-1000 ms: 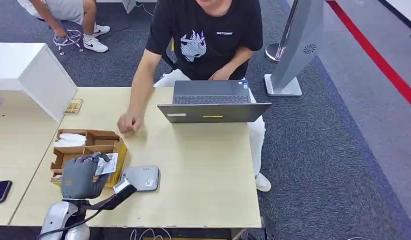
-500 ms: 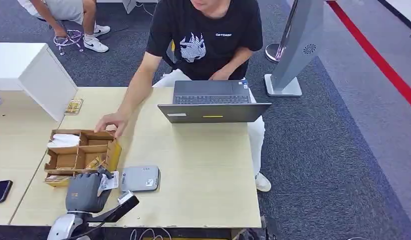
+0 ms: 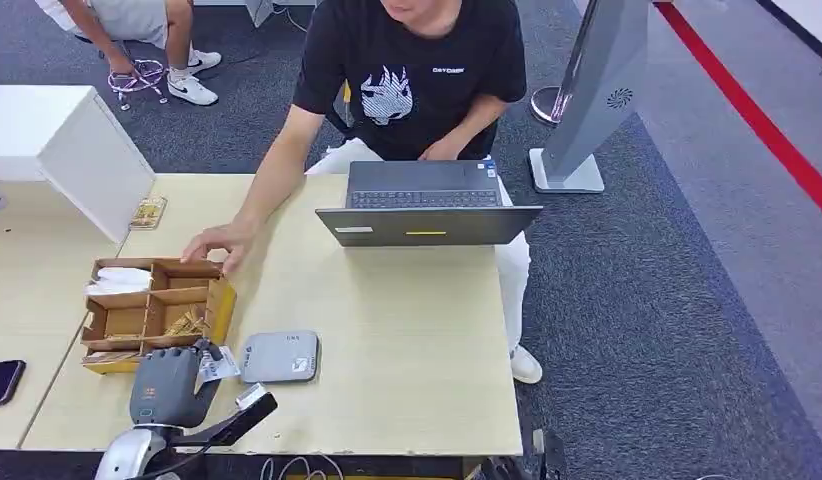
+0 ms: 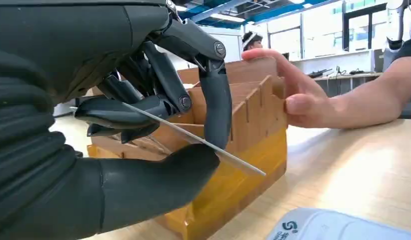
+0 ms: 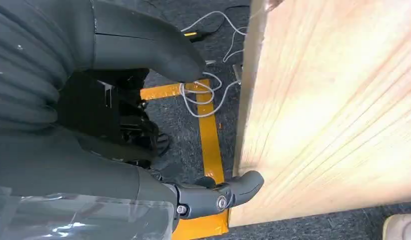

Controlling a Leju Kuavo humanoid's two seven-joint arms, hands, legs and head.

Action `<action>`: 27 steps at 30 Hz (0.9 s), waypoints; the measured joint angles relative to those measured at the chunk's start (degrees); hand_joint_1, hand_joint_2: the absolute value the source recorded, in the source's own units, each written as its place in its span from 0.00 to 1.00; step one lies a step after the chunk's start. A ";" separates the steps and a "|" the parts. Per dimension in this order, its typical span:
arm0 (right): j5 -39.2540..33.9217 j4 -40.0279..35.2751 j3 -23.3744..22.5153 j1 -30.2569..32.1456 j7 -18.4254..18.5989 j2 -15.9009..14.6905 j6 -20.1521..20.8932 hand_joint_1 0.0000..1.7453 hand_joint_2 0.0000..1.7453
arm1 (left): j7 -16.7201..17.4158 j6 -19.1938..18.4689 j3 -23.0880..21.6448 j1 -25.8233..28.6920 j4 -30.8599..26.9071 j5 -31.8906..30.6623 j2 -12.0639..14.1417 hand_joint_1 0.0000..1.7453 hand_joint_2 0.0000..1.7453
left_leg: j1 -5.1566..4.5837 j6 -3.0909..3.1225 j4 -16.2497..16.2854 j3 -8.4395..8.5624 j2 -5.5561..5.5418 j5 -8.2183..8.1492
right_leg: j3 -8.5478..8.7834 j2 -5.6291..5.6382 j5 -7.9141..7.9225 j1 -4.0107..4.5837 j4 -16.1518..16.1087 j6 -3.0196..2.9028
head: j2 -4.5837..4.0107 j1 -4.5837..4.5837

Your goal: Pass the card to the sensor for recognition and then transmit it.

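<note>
At the far left of the table, in the head view, we see a dark phone (image 3: pixel 2 380) lying flat near the table's edge. Next to it stands an open brown cardboard box with dividers (image 3: pixel 152 310), its near wall yellow; a person's hand (image 3: pixel 215 243) rests on its far corner, and in the left wrist view the same person's fingers touch the box wall.

Just in front of the box, our left hand (image 3: pixel 165 385) pinches a thin white card (image 3: pixel 217 364) between the thick thumb and the dark fingers. In the left wrist view the white card (image 4: pixel 193 141) appears edge-on, as a thin pale line going out past the thumb. It carries some dark print on its face (too small for us to read). The card is tilted, and its free end is just beside a flat grey square sensor box (image 3: pixel 280 357), which lies on the light wooden table (image 3: pixel 407 330).

On the sensor, in the wrist view, we can read a blue logo and the beginning of some letters, perhaps "S", nothing more.

Further right an open dark grey laptop (image 3: pixel 427 205) faces the person in a black printed T-shirt (image 3: pixel 412 75).

Our right hand (image 5: pixel 143 125) hangs beside the table's edge, above the dark carpet and yellow tape; its fingers are apart and hold nothing.
</note>
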 joint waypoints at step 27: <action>0.00 0.35 -0.70 -1.33 1.97 0.55 -0.53 0.00 1.00 | -1.03 0.66 -1.31 -5.86 2.08 -1.66 -3.32 1.00 1.00 | 0.00 0.00 0.02 0.01 0.02 0.00 | -0.03 0.04 0.04 0.00 0.00 -0.01 | 0.00 0.00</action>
